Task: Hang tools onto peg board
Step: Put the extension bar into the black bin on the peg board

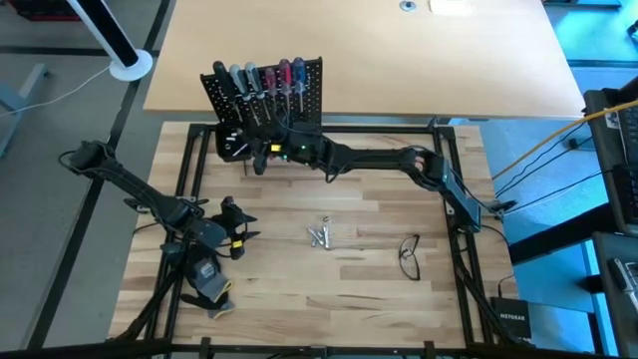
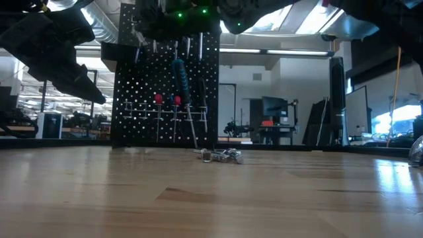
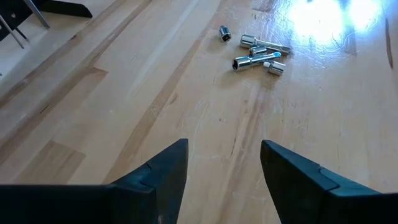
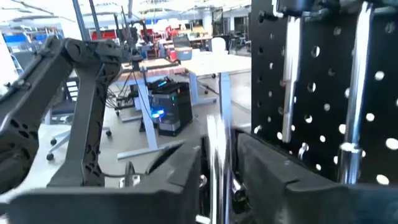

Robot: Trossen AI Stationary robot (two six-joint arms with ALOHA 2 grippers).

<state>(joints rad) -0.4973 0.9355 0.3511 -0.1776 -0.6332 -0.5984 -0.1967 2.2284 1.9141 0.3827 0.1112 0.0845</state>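
Observation:
The black peg board (image 1: 267,98) stands upright at the table's far side, with several screwdrivers (image 1: 261,78) hanging in its top row. My right gripper (image 1: 261,152) reaches level across the table to the board's front, high up (image 2: 178,20). In the right wrist view its fingers (image 4: 221,148) stand narrowly open on either side of an upright silver shaft (image 4: 216,127), beside the board (image 4: 323,74). A dark slit shows between the shaft and one finger. My left gripper (image 1: 242,229) waits open above the bare wood (image 3: 224,163) at the near left. My right gripper has the upright silver shaft (image 4: 217,134) between its two fingers, which come at it level and lie across it. Blur hides the meeting place, and I cannot tell whether either finger touches the shaft.
Small silver bits (image 1: 319,236) lie in a cluster mid-table (image 3: 258,55). A black wire frame (image 1: 409,255) lies to the right, and a grey glove with yellow trim (image 1: 209,289) at the near left. A black bin (image 1: 231,143) is fixed to the board's lower left. Black frame rails (image 1: 454,199) edge the table.

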